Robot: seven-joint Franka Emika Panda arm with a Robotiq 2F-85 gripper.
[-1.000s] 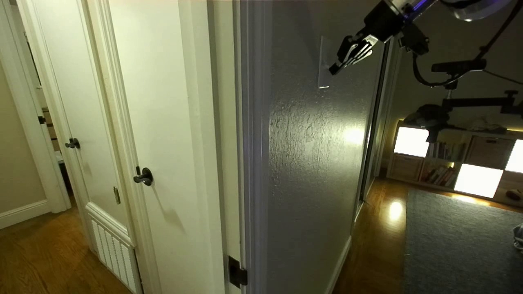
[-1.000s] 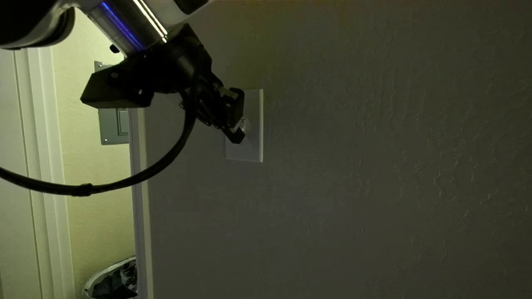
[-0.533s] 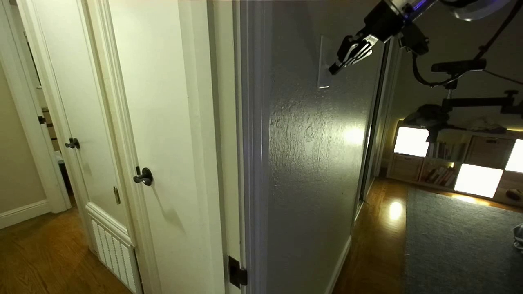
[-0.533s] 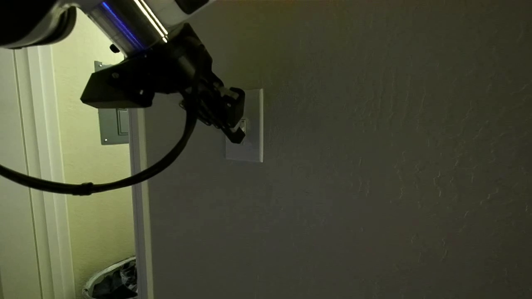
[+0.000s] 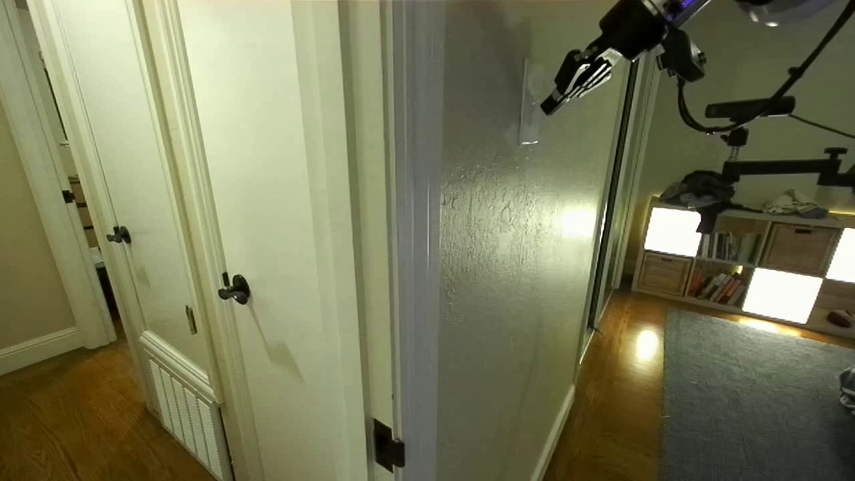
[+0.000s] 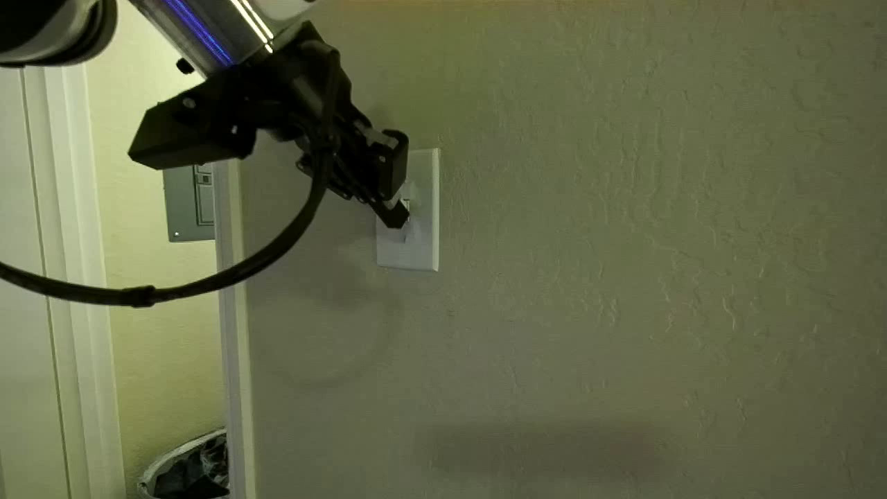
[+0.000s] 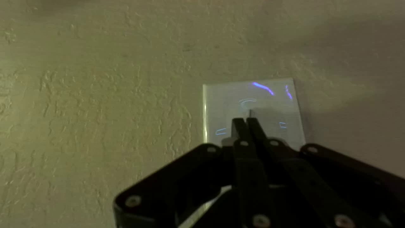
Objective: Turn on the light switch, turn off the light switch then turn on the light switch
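Partly blocking the light switch (image 6: 421,242) in an exterior view, the end effector (image 6: 396,213), narrow with its tips together, leans in from about ten o'clock; a grey panel (image 6: 181,211) sits at nine, a pale-rimmed container (image 6: 168,458) near seven. The textured wall (image 6: 624,291) carries the switch, and in an exterior view a part-lit shelf unit (image 5: 761,218) stands toward four o'clock, a blue-grey rug (image 5: 748,394) toward five.

The light switch (image 6: 423,211), a pale, upright rectangular plate, sits flat against a textured wall (image 6: 624,277), its small central toggle (image 6: 407,205) partly hidden and its setting unclear.
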